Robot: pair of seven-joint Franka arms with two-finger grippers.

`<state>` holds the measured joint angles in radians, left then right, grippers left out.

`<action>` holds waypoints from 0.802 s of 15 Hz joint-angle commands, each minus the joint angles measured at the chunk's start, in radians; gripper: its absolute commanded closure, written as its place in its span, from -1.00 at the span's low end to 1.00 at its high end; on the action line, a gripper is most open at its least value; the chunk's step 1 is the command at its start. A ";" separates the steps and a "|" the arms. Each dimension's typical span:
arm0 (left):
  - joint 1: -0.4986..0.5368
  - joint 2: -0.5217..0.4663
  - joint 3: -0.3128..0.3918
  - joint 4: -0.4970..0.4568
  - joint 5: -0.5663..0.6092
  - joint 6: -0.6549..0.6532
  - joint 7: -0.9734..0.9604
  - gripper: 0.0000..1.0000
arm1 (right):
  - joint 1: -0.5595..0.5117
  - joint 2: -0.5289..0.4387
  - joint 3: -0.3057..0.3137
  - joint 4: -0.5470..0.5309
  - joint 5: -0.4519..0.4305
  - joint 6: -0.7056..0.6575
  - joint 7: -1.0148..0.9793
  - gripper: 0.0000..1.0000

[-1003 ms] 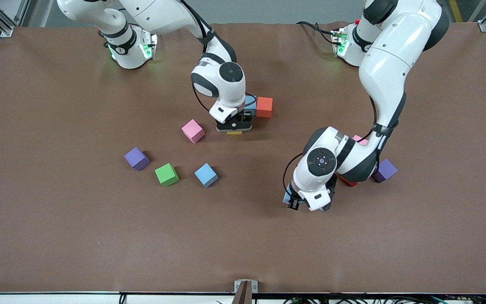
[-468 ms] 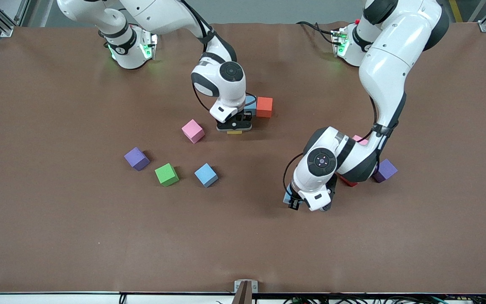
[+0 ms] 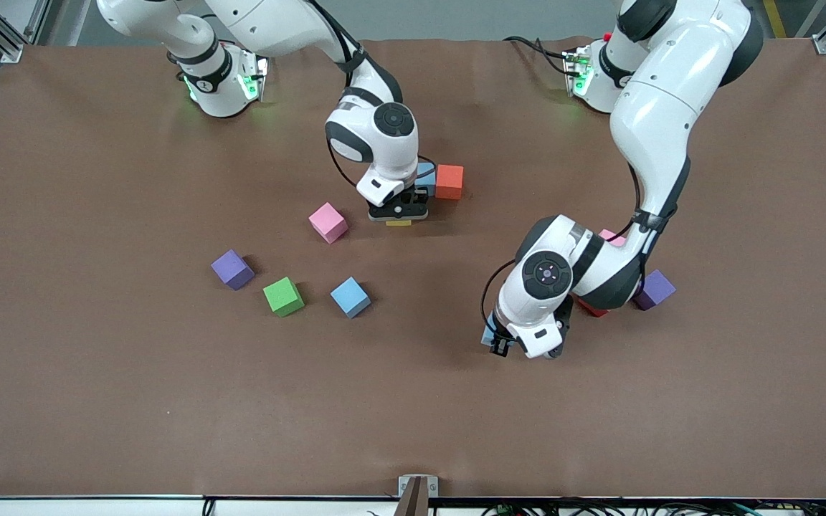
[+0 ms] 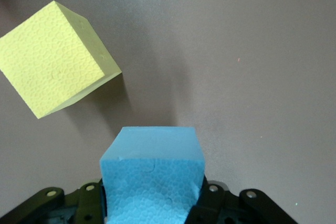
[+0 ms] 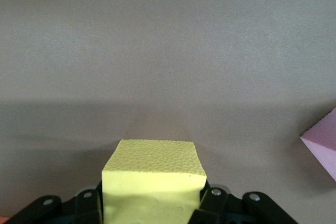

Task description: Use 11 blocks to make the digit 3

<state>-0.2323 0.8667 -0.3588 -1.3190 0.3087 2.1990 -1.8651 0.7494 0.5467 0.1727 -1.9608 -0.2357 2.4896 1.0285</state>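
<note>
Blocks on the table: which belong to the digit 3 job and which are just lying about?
Job:
- light blue block in left hand
- yellow block in right hand
- orange block
- pink block
- green block
- loose light blue block
- two purple cubes

Lying about:
- none that I can pick out

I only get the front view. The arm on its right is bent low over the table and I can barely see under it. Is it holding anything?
Observer: Yes. The left wrist view shows that arm's jaws shut on a light blue block.
Operator: Is anything else hidden under there?
Observer: Yes, a loose yellow block lies on the table beside the held one, not touching it. The arm hides it from you.
</note>
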 commanded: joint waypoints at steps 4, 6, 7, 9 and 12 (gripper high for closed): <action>0.004 -0.018 0.001 -0.012 -0.010 -0.013 0.001 0.03 | 0.018 -0.018 -0.001 -0.050 -0.014 0.005 0.035 0.94; 0.004 -0.020 0.001 -0.012 -0.008 -0.013 0.001 0.03 | 0.022 -0.019 -0.001 -0.052 -0.014 0.005 0.036 0.94; 0.004 -0.020 0.001 -0.012 -0.008 -0.013 0.001 0.03 | 0.024 -0.018 -0.001 -0.052 -0.014 0.003 0.044 0.94; 0.004 -0.021 0.001 -0.012 -0.008 -0.013 0.001 0.03 | 0.027 -0.019 -0.001 -0.052 -0.014 0.002 0.047 0.94; 0.002 -0.023 0.001 -0.012 -0.011 -0.016 0.000 0.03 | 0.030 -0.019 -0.001 -0.052 -0.014 -0.003 0.048 0.94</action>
<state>-0.2321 0.8666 -0.3583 -1.3190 0.3087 2.1990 -1.8651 0.7605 0.5431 0.1727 -1.9660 -0.2357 2.4853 1.0410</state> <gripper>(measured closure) 0.449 0.419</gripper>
